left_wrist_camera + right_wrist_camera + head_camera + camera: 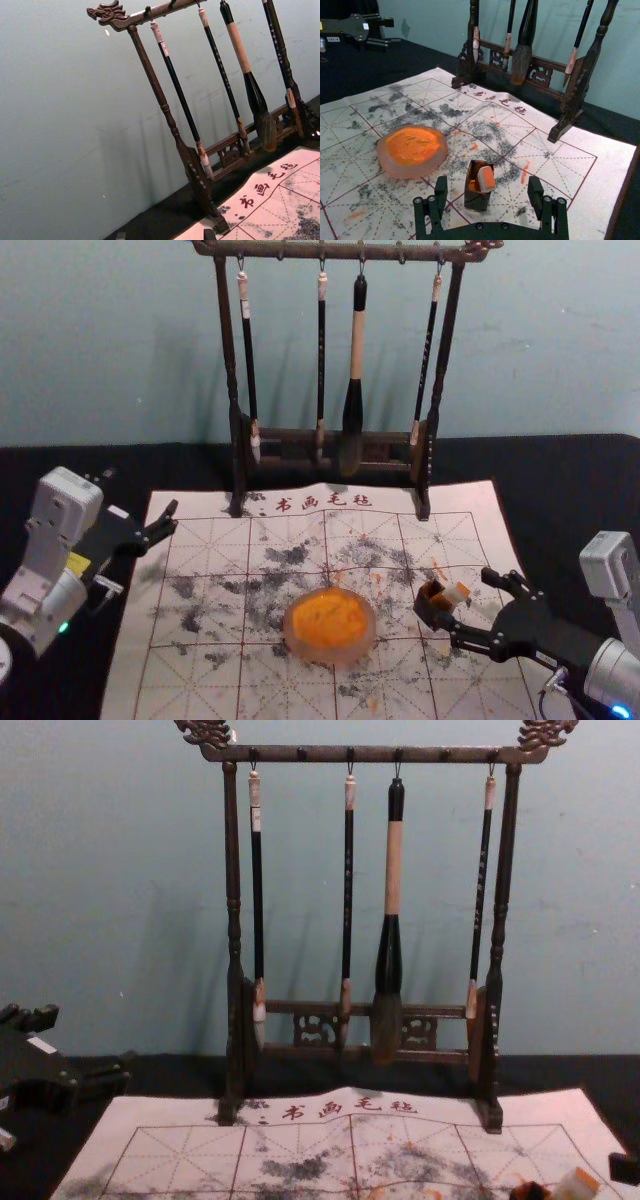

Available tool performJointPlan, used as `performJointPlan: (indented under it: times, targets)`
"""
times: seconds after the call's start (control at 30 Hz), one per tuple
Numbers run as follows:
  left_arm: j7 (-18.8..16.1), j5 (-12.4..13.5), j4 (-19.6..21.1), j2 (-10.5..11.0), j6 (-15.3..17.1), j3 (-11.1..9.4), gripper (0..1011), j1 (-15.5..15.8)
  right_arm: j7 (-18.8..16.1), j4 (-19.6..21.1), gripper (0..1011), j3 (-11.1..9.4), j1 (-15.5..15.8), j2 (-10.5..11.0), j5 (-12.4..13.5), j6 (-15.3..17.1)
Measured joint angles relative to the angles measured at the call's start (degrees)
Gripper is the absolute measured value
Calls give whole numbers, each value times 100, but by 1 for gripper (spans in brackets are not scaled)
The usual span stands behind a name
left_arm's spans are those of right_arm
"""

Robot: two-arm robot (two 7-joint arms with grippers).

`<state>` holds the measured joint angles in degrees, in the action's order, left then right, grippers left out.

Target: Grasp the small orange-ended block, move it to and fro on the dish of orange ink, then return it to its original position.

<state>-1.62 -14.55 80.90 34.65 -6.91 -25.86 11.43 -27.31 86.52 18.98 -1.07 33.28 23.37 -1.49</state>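
In the head view my right gripper (470, 603) stands open beside a small dark open-topped box (431, 606), from which the white block with an orange end (456, 594) sticks out at a tilt. The right wrist view has the block (486, 178) and box (477, 200) between the spread fingers of my right gripper (488, 189), with a gap on either side. The round dish of orange ink (330, 624) lies left of the box. My left gripper (173, 519) is parked at the mat's left edge, its fingers apart; its tips also show in the left wrist view (165, 235).
A dark wooden rack (238, 455) with several hanging brushes (356, 360) stands at the mat's back. Ink stains mark the gridded white mat (200, 680), which lies on a black cloth (560, 475). Stained mat lies between dish and rack.
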Motion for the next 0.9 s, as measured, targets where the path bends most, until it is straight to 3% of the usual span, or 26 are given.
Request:
performJointPlan:
  times: [0.17,0.33,0.9]
  targets:
    - [0,0,0,0,0,0,1001,0,2,1,1004,3,0,3,0,-2]
    - [0,0,0,0,0,0,1002,0,4,3,913,7,0,6,0,-4]
    - [0,0,0,0,0,0,1001,0,10,8,383,10,0,11,5,-9]
